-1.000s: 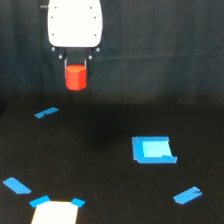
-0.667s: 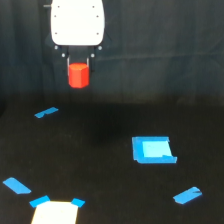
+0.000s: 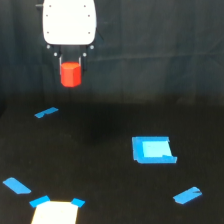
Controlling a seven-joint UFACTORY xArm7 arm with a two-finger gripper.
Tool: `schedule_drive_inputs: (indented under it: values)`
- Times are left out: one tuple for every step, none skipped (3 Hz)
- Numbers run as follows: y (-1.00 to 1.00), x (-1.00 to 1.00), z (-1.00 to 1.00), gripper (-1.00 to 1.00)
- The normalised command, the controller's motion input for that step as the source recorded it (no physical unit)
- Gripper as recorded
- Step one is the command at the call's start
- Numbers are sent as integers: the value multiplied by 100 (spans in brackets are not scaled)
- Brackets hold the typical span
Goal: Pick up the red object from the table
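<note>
Hanging w/ the gripper (image 3: 70, 65) clamped on its upper sides, the red cylinder (image 3: 70, 75) is well above the table (image 3: 100, 150); prob. light, stiff, smooth, so side-grip near mid-height suits.

- Only one view, exterior, off the arm.
- Set in front of the gripper (image 3: 70, 64), looking slightly downward across the table (image 3: 110, 125) toward a dark backdrop.
- Moderately near: gripper at upper left of frame, its top cropped.
- Below the gripper, the table surface filling the lower frame, blue tape strips (image 3: 46, 113) scattered there.
</note>
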Motion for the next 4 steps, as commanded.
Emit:
schedule_drive_inputs:
  values:
    - [85,23,67,-63]
    - [79,16,32,-100]
    - [48,34,69,-100]
    - [-25,-3,48,-100]
